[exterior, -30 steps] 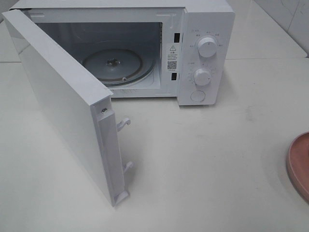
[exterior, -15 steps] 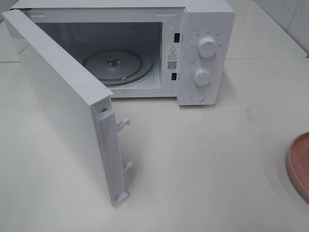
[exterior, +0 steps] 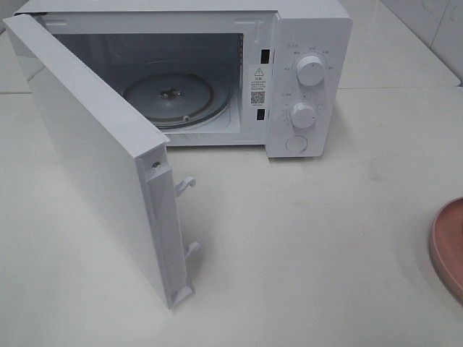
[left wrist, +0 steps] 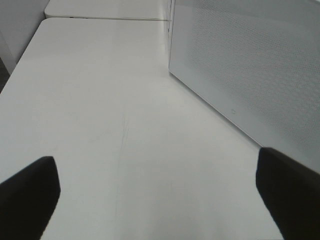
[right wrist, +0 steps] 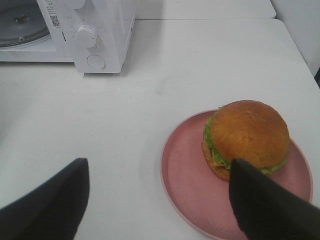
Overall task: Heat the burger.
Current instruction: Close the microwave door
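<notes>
Left gripper [left wrist: 157, 192]: jaws spread wide, nothing between them; the two dark fingertips [left wrist: 27, 195] appear at the lower left and lower right corners of the left wrist view. Right gripper [right wrist: 160, 200]: jaws apart, nothing held; fingertips [right wrist: 270, 202] occupy the lower corners of the right wrist view. Neither arm appears in the exterior high view.

burger [right wrist: 248, 136]: golden-brown bun, green lettuce | plate [right wrist: 185, 185]: pink | microwave [exterior: 307, 43]: white | table [exterior: 325, 246]: white

White microwave [exterior: 304, 79] stood at the table's [exterior: 325, 253] far edge, door [exterior: 101, 159] swung open, glass turntable [exterior: 170, 97] inside. Pink plate [exterior: 448, 246] sat at the right edge.
</notes>
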`<state>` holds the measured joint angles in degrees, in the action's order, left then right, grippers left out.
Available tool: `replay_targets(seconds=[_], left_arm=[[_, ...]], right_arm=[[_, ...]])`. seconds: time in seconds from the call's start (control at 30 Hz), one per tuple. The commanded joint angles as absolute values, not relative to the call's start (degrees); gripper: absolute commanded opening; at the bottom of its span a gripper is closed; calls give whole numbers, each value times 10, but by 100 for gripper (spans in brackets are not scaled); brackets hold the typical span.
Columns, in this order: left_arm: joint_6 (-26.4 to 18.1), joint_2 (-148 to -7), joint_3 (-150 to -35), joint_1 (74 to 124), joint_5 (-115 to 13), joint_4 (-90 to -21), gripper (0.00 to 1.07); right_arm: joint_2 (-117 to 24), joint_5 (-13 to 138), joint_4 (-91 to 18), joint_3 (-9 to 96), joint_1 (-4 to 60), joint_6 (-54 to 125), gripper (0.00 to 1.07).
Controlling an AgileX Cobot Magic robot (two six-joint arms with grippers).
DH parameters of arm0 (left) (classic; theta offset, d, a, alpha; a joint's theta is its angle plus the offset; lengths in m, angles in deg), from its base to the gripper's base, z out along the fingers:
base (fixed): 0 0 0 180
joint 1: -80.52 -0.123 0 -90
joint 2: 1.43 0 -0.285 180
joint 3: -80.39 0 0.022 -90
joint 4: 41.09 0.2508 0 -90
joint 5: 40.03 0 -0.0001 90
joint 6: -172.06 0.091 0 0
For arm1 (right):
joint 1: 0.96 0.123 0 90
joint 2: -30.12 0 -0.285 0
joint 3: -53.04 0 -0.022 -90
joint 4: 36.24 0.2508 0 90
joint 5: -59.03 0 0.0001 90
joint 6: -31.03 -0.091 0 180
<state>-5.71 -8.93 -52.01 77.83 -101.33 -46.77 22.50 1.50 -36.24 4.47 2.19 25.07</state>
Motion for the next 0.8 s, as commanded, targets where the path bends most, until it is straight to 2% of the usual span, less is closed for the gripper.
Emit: replay_targets(seconds=[0.03, 0.17, 0.27, 0.3, 0.33, 0.37, 0.4, 0.43, 0.47, 0.5, 0.53, 0.57, 0.6, 0.63, 0.67, 0.8], left_arm=[[-59, -93, -520, 775, -1014, -468, 100], [-59, -106, -521, 775, -1012, -470, 99], [-59, -128, -539, 775, -1000, -469, 94], [-59, -145, -550, 775, -987, -470, 87], [-59, -145, -550, 775, -987, -470, 87], [-59, -163, -552, 775, -968, -470, 82], [-59, -171, -552, 775, -958, -470, 69], [-59, -171, -552, 775, -958, -470, 69], [-59, -186, -552, 775, -941, -469, 52], [-59, -195, -552, 775, -932, -469, 43], [-59, -195, -552, 775, -932, -469, 43], [-59, -212, -552, 775, -919, -469, 23], [-59, -212, -552, 775, -919, -469, 23], [-59, -233, -552, 775, -914, -469, 7], [-59, -243, -552, 775, -911, -469, 0], [-59, -276, -551, 775, -896, -468, 0]], right_arm=[[243, 19, -362, 44, 18, 256, 75], [243, 19, -362, 44, 18, 256, 75], [243, 19, -362, 44, 18, 256, 75], [243, 19, -362, 44, 18, 256, 75], [243, 19, -362, 44, 18, 256, 75], [243, 19, -362, 44, 18, 256, 75], [243, 19, -362, 44, 18, 256, 75], [243, 19, -362, 44, 18, 256, 75], [243, 19, -362, 44, 18, 256, 75], [243, 19, -362, 44, 18, 256, 75], [243, 19, -362, 44, 18, 256, 75], [243, 19, -362, 44, 18, 256, 75], [243, 19, -362, 44, 18, 256, 75], [243, 19, -362, 44, 18, 256, 75], [243, 19, -362, 44, 18, 256, 75], [243, 19, -362, 44, 18, 256, 75]])
